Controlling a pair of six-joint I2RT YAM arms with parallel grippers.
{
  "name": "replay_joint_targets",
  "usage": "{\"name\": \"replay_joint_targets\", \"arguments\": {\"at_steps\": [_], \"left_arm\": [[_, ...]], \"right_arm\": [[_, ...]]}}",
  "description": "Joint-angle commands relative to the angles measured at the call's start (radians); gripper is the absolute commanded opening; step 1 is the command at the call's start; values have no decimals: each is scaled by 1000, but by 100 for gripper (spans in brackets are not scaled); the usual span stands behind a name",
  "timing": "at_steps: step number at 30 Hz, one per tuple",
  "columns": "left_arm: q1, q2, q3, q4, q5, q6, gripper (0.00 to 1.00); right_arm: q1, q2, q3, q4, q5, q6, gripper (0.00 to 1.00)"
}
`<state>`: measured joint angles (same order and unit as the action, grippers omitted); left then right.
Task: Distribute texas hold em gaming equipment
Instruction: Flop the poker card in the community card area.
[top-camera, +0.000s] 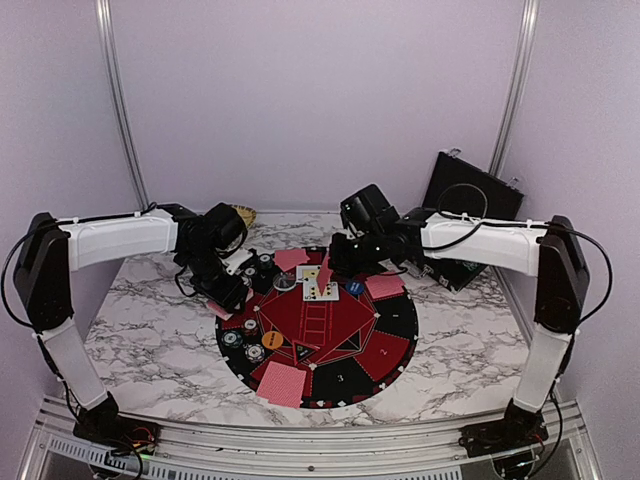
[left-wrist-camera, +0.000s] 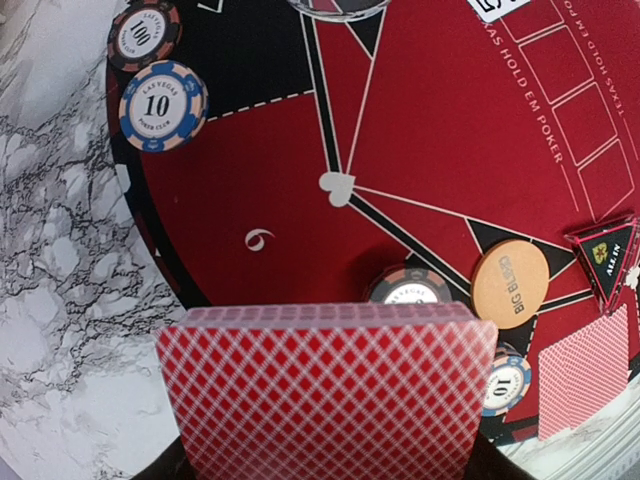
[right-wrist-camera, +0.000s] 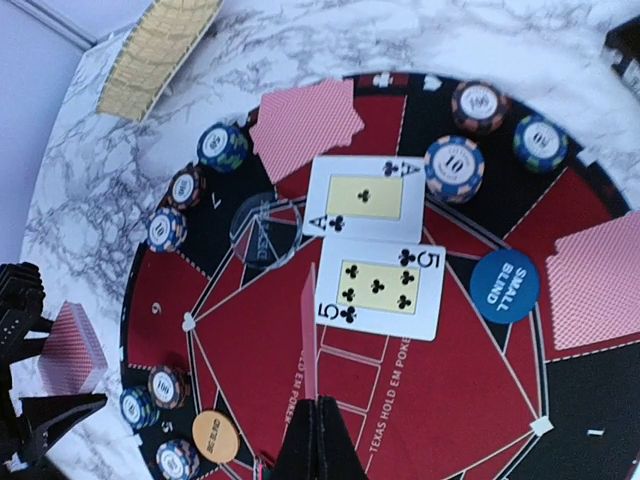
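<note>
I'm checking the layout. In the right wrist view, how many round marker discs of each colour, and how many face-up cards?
Blue disc: 1
Orange disc: 1
Clear disc: 1
Face-up cards: 2, ace of clubs and five of clubs
Total: 5

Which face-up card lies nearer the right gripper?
The five of clubs; the ace of clubs lies beyond it, farther from the right gripper.

You have two face-up cards (right-wrist-camera: 380, 290), three face-down card piles (top-camera: 283, 383) lying flat, nine chip stacks (right-wrist-camera: 453, 165), one orange disc (right-wrist-camera: 215, 437), one blue disc (right-wrist-camera: 503, 283), one clear disc (right-wrist-camera: 265, 228)
</note>
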<state>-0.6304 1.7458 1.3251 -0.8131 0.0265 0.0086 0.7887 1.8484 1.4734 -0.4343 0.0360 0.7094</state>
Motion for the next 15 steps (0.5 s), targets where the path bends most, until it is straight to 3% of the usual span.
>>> {"name": "replay_joint_targets", "arguments": {"at_steps": [1,8,15], "left_arm": [[21,-40,-11,29,12,2,24],[45,-43,-25,39,4,-1,24],[71,-58,-38,44,2,-1,24]], "right_arm": [[86,98,181,-348,397,-18,0],[168,325,496,-658,602,41,0],[194,400,576,-701,625,48,0]]}}
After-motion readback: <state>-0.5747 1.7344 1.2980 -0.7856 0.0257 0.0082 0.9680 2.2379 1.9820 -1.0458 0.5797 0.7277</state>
